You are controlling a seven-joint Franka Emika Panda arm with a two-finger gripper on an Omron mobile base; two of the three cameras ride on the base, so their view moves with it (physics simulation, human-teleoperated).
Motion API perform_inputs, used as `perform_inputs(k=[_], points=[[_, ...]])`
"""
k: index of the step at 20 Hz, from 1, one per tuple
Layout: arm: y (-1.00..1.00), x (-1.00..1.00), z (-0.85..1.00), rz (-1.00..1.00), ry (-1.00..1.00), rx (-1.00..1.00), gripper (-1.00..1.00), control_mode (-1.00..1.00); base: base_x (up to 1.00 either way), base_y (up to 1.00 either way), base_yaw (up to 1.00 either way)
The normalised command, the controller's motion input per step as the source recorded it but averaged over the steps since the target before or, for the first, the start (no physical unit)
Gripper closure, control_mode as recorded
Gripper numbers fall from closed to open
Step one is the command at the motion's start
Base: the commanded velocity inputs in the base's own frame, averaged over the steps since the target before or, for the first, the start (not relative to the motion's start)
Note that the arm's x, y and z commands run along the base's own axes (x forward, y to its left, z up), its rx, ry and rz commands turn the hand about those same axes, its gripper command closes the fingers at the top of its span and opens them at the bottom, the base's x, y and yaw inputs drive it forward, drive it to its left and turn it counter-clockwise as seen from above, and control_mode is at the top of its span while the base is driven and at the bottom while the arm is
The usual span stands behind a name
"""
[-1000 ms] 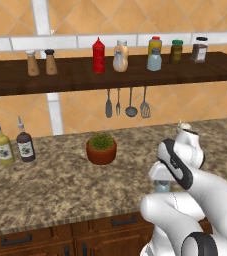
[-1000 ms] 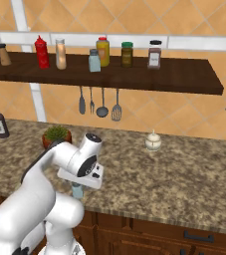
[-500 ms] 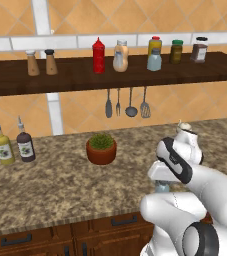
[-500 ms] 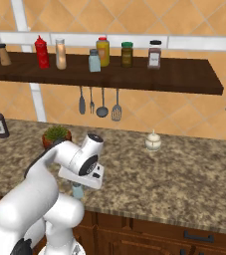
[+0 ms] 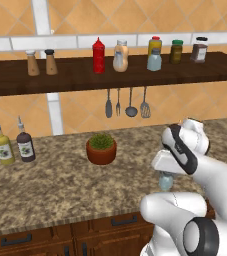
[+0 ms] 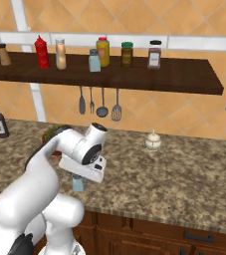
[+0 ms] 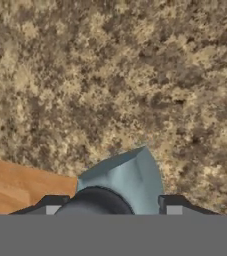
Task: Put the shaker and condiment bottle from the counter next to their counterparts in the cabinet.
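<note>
Your gripper (image 7: 110, 206) is clamped on the shaker (image 7: 122, 180) near the front of the counter (image 7: 110, 75), a dark finger on each side of its grey cap, body already lifted off the granite. Check that both fingers bear evenly as you lift, and keep raising it straight up so it does not tip. Farther back, keep clear of the potted plant (image 5: 101, 148) and the hanging utensils (image 5: 126, 102). On the cabinet (image 5: 75, 80) the condiment bottle (image 5: 120, 56) already stands beside the red squeeze bottle (image 5: 99, 55); aim for the gap next to the other shaker (image 5: 154, 59).
</note>
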Motion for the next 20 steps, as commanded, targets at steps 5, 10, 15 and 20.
perform_inputs(k=[5,10,15,20], points=[[-0.16,-0.02,1.0,0.0,0.06,0.11,1.0,-1.0,0.0,0.0,0.0],[-0.01,0.0,0.95,-0.03,0.04,0.13,1.0,-1.0,0.0,0.0,0.0],[0.0,-0.01,0.07,0.0,0.0,0.01,1.0,-1.0,0.0,0.0,0.0],[-0.06,-0.06,0.87,0.0,-0.01,0.0,1.0,-1.0,0.0,0.0,0.0]])
